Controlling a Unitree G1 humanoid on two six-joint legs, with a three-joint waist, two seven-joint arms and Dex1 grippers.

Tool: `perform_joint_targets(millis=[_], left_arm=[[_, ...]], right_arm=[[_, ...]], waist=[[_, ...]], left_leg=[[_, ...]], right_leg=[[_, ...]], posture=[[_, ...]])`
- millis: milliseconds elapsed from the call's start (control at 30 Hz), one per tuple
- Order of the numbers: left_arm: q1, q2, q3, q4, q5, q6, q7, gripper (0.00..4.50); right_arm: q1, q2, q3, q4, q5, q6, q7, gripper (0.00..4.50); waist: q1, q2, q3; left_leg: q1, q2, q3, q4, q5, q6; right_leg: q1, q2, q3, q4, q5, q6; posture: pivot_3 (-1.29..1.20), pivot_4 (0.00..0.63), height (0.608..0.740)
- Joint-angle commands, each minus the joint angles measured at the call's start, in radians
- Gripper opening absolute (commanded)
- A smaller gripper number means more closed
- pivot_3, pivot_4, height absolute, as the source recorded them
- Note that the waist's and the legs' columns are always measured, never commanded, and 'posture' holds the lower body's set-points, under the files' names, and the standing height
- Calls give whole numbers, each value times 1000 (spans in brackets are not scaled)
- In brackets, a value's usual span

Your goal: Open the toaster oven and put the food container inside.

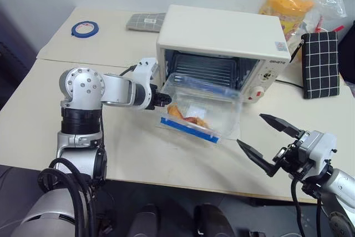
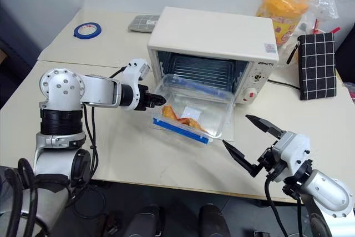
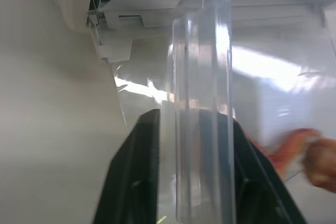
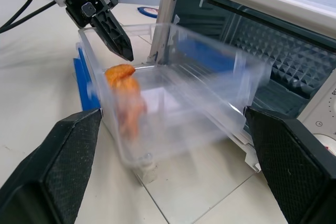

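Left hand (image 2: pixel 157 100) straddles the food container (image 2: pixel 191 109) wall at its 9 o'clock, on the open toaster oven (image 2: pixel 213 43) door; loosening grip could tip it. Right hand (image 2: pixel 244 140) wide, empty.

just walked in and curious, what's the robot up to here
The toaster oven stands open on the table. The left gripper has a wall of the clear food container between its fingers, and the container sits on the lowered door at the oven's mouth, not yet inside. The right gripper hangs open just in front of it, holding nothing.
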Motion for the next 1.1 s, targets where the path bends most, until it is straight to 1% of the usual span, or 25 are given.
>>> perform_joint_targets(millis=[33, 100, 167, 267, 367, 400, 433, 467, 500, 533, 567, 600, 667, 767, 800, 833, 867, 900, 933, 1033, 1100], left_arm=[[-22, -9, 21, -10, 27, -9, -25, 2595], [-27, -32, 60, -14, 31, -9, -45, 3185], [-34, -32, 89, -39, 39, -31, -105, 3747], [-37, 48, 100, -68, 5, -86, -309, 3747], [2, 215, 60, -78, -7, -120, -583, 3747], [15, 252, 47, -78, 0, -145, -651, 3747], [59, 323, 7, -95, 38, -228, -782, 3747], [90, 375, -28, -106, 71, -295, -883, 3792], [153, 438, -64, -116, 121, -416, -1036, 3598], [214, 496, -99, -114, 173, -521, -1166, 3404], [252, 529, -122, -106, 209, -592, -1249, 3222], [295, 543, -132, -92, 251, -696, -1328, 2954], [343, 553, -159, -77, 317, -808, -1403, 2355], [427, 509, -160, -118, 373, -963, -1463, 1452], [459, 489, -166, -147, 382, -970, -1451, 1063], [479, 476, -170, -166, 389, -968, -1441, 799], [501, 464, -181, -189, 402, -986, -1447, 471], [516, 455, -187, -206, 414, -999, -1452, 227], [535, 437, -208, -221, 440, -1035, -1459, 55], [541, 357, -244, -218, 497, -1082, -1410, 55], [528, 309, -247, -204, 524, -1108, -1379, 55]], right_arm=[[11, 9, -22, -53, 4, -21, -16, 4500], [26, 10, -34, -57, 4, -23, -20, 4500], [38, 6, -50, -57, 7, -24, -18, 4500], [36, -10, -96, -60, 44, 4, -28, 4500], [29, -57, -131, -95, 107, 94, -43, 4500], [31, -74, -135, -104, 126, 116, -36, 4500], [48, -103, -130, -123, 161, 156, -16, 4500], [61, -124, -128, -136, 188, 184, -2, 4112], [67, -142, -104, -148, 186, 210, 1, 3911], [71, -155, -71, -158, 186, 239, -1, 3602], [70, -161, -49, -163, 182, 257, -4, 3281], [74, -170, -10, -164, 160, 273, -2, 2949], [84, -180, 44, -155, 118, 289, 3, 2266], [65, -179, 124, -138, 63, 305, -2, 1257], [34, -174, 164, -119, 32, 309, -10, 827], [12, -169, 187, -105, 12, 311, -14, 551], [-14, -165, 210, -89, 1, 321, -19, 167], [-30, -162, 222, -77, -5, 327, -21, 0], [-70, -151, 240, -53, -14, 334, -29, 0], [-171, -126, 277, 5, -41, 337, -43, 0], [-207, -120, 285, 27, -41, 343, -36, 0]], waist=[[2, 0, 0], [3, 0, 0], [3, 0, 0], [-1, 0, 0], [-10, 1, 0], [-15, 2, 0], [-19, 5, -2], [-19, 6, -2], [-18, 7, -2], [-20, 8, -3], [-21, 8, -3], [-22, 8, -3], [-16, 8, -3], [2, 8, -3], [4, 8, -3], [4, 8, -3], [3, 8, -3], [1, 8, -3], [1, 8, -3], [0, 8, -3], [0, 8, -3]], left_leg=[[0, 0, 0, 0, 0, 0], [0, 0, 0, 0, 0, 0], [-1, 0, 0, 0, 0, 0], [-1, -1, 0, 0, 0, 0], [0, -2, 1, -1, 0, -1], [1, -2, 1, -1, 1, -1], [1, -2, 1, -1, 1, -2], [1, -2, 1, -2, 1, -2], [2, -1, 1, -3, 1, -2], [2, 0, 1, -2, 1, -2], [2, 0, 1, -3, 1, -2], [2, 0, 2, -3, 1, -2], [2, 1, 1, -3, 1, -1], [-1, 1, 0, -1, 0, 3], [-1, 0, 0, -1, -1, 5], [-1, -1, 0, 0, -1, 5], [-2, -1, 0, 0, -2, 6], [-2, -1, 0, 0, -2, 7], [-2, -1, 0, 0, -2, 7], [-2, -2, 0, 1, -2, 7], [-2, -1, 0, 1, -1, 7]], right_leg=[[0, 0, 0, 0, 0, 0], [0, 0, 0, 0, 0, 0], [0, 0, 0, -1, 0, 0], [0, 0, 0, 0, 0, 0], [0, 1, 0, 0, 0, 0], [0, 2, 0, 0, 0, 0], [0, 2, 1, 0, 0, 0], [0, 2, 1, 0, 0, -1], [1, 1, 1, -1, 0, -1], [1, 1, 1, -1, -1, -1], [1, 1, 1, -1, -1, -1], [1, 2, 1, -1, -1, -1], [2, 1, 2, -2, -1, -2], [1, 0, 5, -3, -1, -2], [1, -1, 7, -3, -1, -2], [2, -1, 8, -3, -1, -1], [2, -2, 9, -3, -1, -1], [2, -3, 9, -4, 0, -1], [2, -3, 9, -4, 0, -1], [1, -2, 9, -3, 0, -1], [1, -2, 9, -2, 0, 0]], posture=[[0, 150, 740], [0, 150, 740], [0, 150, 740], [0, 150, 740], [0, 150, 740], [0, 150, 740], [0, 150, 740], [0, 150, 740], [0, 150, 740], [0, 150, 740], [0, 150, 740], [0, 150, 740], [0, 150, 740], [0, 150, 740], [0, 150, 740], [0, 150, 740], [0, 150, 740], [0, 150, 740], [0, 150, 740], [0, 150, 740], [0, 150, 740]])
